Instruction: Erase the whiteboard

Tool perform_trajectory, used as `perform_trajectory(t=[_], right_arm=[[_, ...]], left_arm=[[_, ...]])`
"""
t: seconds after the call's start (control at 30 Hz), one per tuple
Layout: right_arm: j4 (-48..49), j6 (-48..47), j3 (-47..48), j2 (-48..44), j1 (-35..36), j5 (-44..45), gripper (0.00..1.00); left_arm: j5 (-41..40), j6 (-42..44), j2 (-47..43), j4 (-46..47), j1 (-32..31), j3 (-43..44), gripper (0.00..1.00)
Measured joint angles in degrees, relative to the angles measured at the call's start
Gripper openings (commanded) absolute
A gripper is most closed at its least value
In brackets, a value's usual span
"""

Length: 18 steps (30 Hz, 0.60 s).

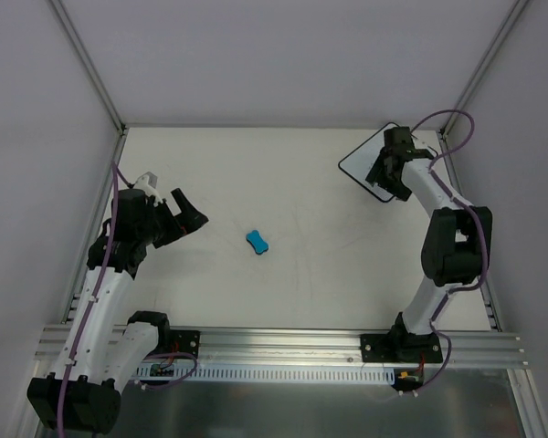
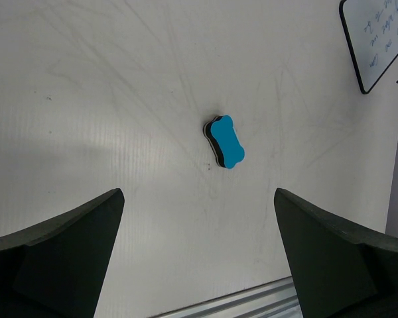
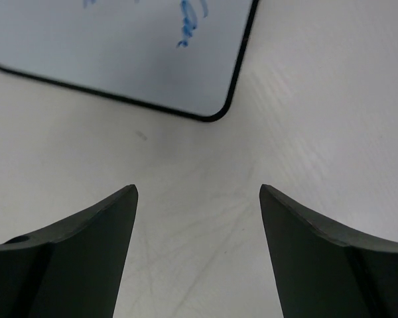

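Note:
The whiteboard (image 1: 365, 161), white with a thin black rim, lies flat at the far right of the table; blue handwriting shows on it in the right wrist view (image 3: 119, 46) and the left wrist view (image 2: 378, 36). A small blue eraser block (image 1: 258, 243) lies on the table's middle, also in the left wrist view (image 2: 225, 141). My right gripper (image 1: 388, 182) is open and empty, hovering over the board's near corner, which lies just ahead of its fingertips (image 3: 198, 192). My left gripper (image 1: 190, 212) is open and empty, left of the eraser and pointing at it (image 2: 199, 195).
Grey walls with metal corner posts (image 1: 87, 64) enclose the white table (image 1: 283, 182) on the left, back and right. An aluminium rail (image 1: 283, 345) runs along the near edge by the arm bases.

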Motion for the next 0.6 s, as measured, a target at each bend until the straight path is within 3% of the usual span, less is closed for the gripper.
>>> perform_trajectory(t=[0.2,0.6], right_arm=[[-0.42,5.51,3.93,8.92,-7.63,0.42,0.70],[-1.55,11.58,8.57,17.84,-10.08,-1.20,0.58]], left_arm=[[0.98,-0.02,0.87,0.02,0.00,-0.02,0.99],[1.25,-0.02,2.69,0.00,0.02,-0.02,0.99]])
